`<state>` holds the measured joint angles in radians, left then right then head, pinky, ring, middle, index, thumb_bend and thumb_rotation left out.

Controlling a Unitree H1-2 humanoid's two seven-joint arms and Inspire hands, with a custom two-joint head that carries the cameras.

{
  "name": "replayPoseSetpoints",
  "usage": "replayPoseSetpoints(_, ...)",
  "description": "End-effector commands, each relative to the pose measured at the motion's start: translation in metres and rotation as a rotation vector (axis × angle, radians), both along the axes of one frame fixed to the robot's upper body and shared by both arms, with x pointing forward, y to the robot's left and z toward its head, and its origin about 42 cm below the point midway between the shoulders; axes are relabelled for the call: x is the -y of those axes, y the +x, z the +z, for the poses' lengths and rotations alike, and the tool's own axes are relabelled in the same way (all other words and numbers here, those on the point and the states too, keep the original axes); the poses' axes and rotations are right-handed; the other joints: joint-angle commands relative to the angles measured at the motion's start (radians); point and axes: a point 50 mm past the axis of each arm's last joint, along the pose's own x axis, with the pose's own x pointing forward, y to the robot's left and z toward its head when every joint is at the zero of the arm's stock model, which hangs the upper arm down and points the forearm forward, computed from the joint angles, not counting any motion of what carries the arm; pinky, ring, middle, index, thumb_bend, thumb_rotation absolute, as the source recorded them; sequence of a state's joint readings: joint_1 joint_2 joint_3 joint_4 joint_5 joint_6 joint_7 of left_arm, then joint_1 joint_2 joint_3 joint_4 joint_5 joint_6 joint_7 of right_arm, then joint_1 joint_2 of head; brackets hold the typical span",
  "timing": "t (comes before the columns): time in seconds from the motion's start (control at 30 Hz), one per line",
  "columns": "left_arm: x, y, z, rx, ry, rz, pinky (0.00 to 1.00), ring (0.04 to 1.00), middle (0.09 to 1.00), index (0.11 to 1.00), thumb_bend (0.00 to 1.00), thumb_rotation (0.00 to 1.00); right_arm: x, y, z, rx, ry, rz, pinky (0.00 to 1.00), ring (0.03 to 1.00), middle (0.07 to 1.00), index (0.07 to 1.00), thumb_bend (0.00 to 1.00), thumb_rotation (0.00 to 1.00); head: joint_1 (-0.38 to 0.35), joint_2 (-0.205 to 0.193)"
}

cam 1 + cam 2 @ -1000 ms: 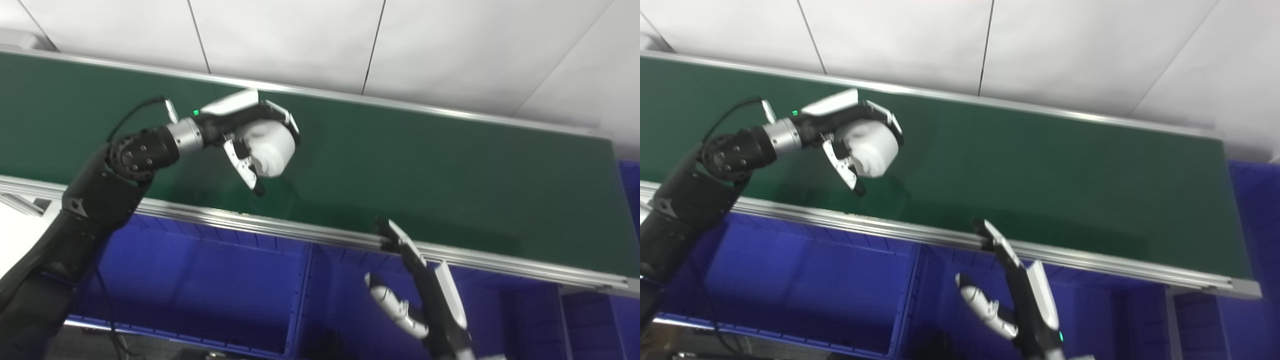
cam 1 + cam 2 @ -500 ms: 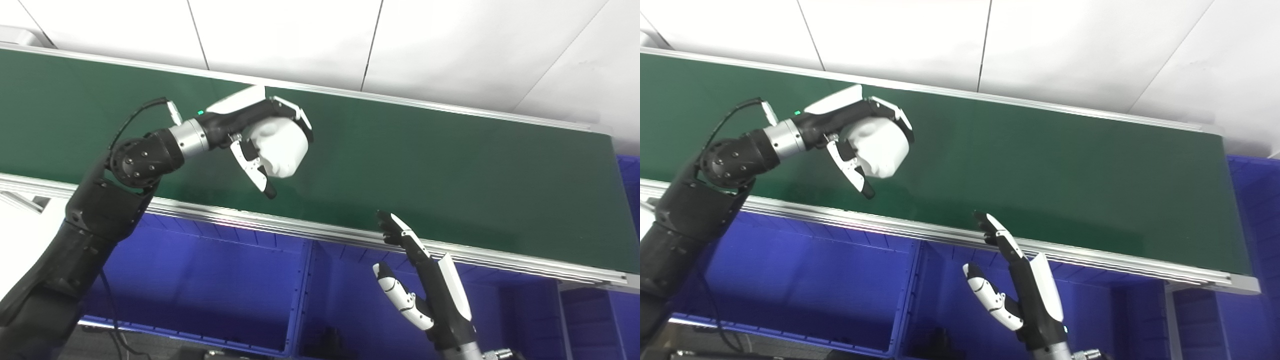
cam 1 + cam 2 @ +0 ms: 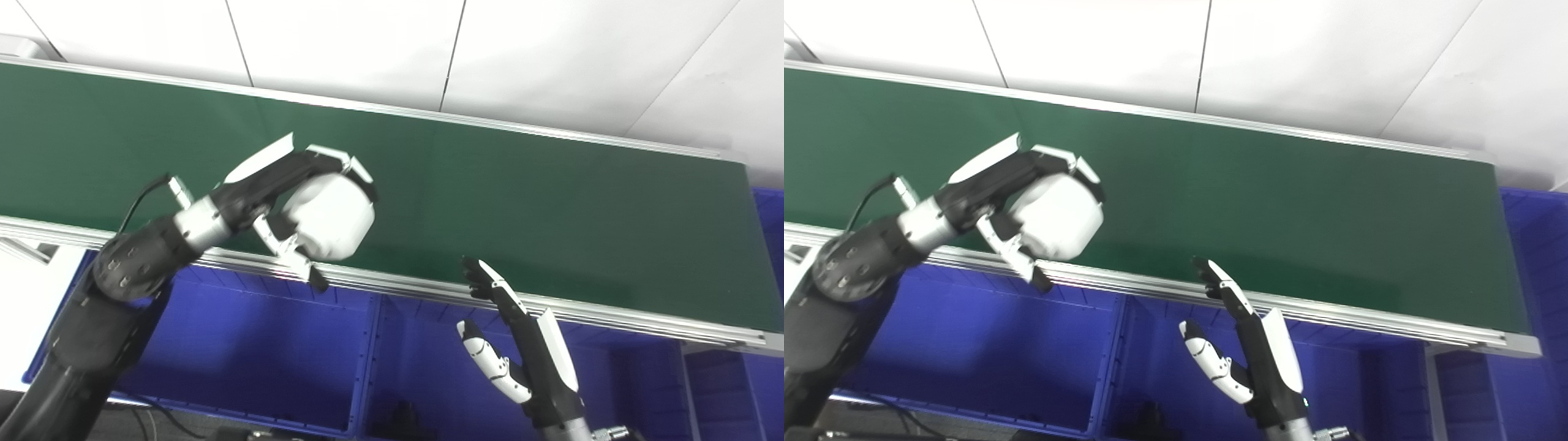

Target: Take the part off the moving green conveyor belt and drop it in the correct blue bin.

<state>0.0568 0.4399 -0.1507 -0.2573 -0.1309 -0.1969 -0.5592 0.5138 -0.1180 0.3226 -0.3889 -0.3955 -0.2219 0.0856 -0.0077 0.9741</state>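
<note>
The left hand (image 3: 294, 202) is clamped on the part (image 3: 327, 214), a rounded white piece, with fingers curled over its top and the thumb pressed under it. The part is held clear of the green conveyor belt (image 3: 520, 202), above the belt's near aluminium rail (image 3: 416, 288), on the edge of the left blue bin (image 3: 245, 349) that sits below the rail. The right hand (image 3: 508, 343) holds nothing; its fingers are apart and point upward, its fingertips just reaching the rail above the neighbouring blue bin (image 3: 429, 373).

The likely trouble lies in the release. The part is smooth and bulky for the hand, so it could roll out of the curled fingers early and land on the rail or back on the belt, which would carry it off. It also hangs near the divider between the two bins, so a release made too far to the right could send it into the wrong one. Something dark lies at the bottom of the bins near the divider, too dim to identify.

No brand, label or writing can be read anywhere in either view
</note>
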Motion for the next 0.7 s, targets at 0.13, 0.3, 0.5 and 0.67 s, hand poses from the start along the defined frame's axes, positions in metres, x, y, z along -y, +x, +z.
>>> replayPoseSetpoints(0.13,-0.016,-0.025,-0.002,-0.031,-0.029,0.03,0.19,0.433,0.495,0.286,0.5,0.0,-0.002,-0.004,0.01,0.032,0.025,-0.011,0.77,0.851,0.893,0.884,0.34,0.82,-0.004,0.0)
replayPoseSetpoints(0.3,-0.03,-0.043,-0.02,-0.104,0.005,0.049,0.2,0.435,0.495,0.28,0.5,0.0,-0.005,-0.005,0.012,0.028,0.027,-0.011,0.77,0.846,0.889,0.883,0.35,0.83,0.001,0.006)
replayPoseSetpoints(0.5,-0.047,-0.053,-0.05,-0.184,0.105,0.099,0.21,0.435,0.492,0.29,0.5,0.0,-0.008,-0.006,0.012,0.03,0.04,-0.015,0.77,0.842,0.885,0.879,0.34,0.82,-0.002,0.005)
replayPoseSetpoints(0.67,-0.054,-0.054,-0.078,-0.205,0.22,0.139,0.23,0.436,0.49,0.298,0.5,0.0,-0.01,-0.007,0.011,0.032,0.042,-0.009,0.77,0.846,0.887,0.88,0.34,0.82,-0.007,0.003)
